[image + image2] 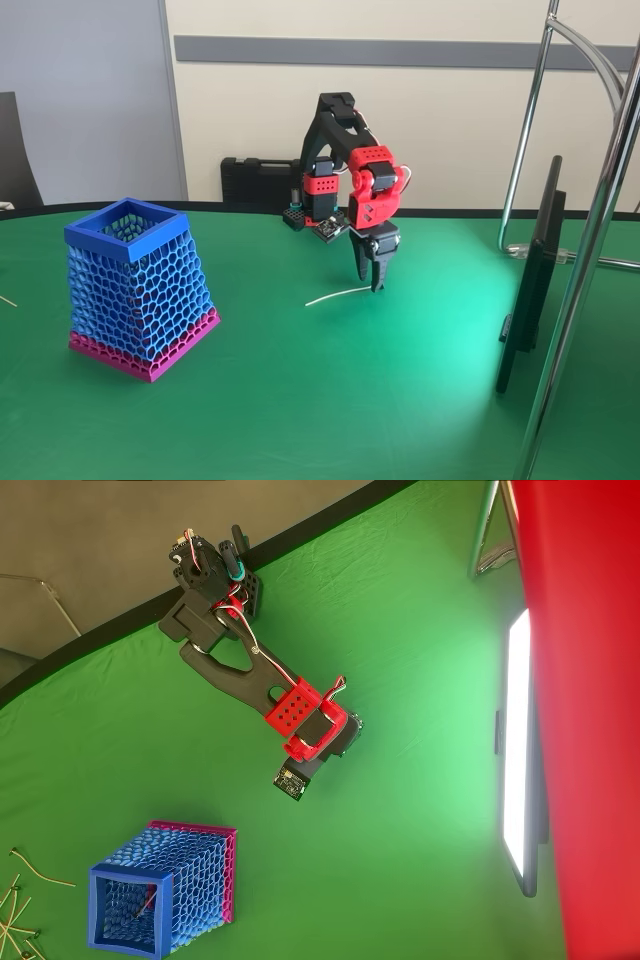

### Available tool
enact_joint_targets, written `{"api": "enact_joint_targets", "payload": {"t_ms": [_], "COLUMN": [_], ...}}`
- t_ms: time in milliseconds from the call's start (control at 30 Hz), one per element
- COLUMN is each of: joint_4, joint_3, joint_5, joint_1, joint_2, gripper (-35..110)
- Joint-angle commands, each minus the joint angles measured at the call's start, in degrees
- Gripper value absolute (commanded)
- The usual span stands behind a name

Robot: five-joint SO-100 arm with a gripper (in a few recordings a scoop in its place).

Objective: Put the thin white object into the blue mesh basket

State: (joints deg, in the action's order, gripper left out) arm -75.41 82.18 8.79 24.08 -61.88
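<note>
Fixed view: arm bent downward, end effector [376,283] open at the end of the thin white object [338,295].

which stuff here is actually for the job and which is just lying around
For the job: thin white object lying on the cloth at the pincer; blue mesh basket.

Lying about: pale slivers beside the basket; black case; screen; metal stand.

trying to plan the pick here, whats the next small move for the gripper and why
Probably close on the strip and lift. In the fixed view the gripper points down with its tips at the right end of the thin white object, which lies flat on the green table. The blue mesh basket stands off to the left.
</note>
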Motion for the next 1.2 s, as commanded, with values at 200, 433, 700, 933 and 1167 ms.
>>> {"api": "enact_joint_targets", "payload": {"t_ms": [200, 433, 700, 933, 1167], "joint_4": [-0.53, -1.67, -2.11, -2.11, 4.22], "joint_3": [-3.6, -5.45, -6.5, -8.26, -11.6], "joint_5": [-1.41, -1.23, -0.44, 2.11, 2.29], "joint_1": [1.49, 2.02, 1.41, -1.05, -7.21], "joint_2": [1.58, 3.78, 4.13, -2.9, -17.49], "gripper": [20, 11, 4, 1, 1]}}
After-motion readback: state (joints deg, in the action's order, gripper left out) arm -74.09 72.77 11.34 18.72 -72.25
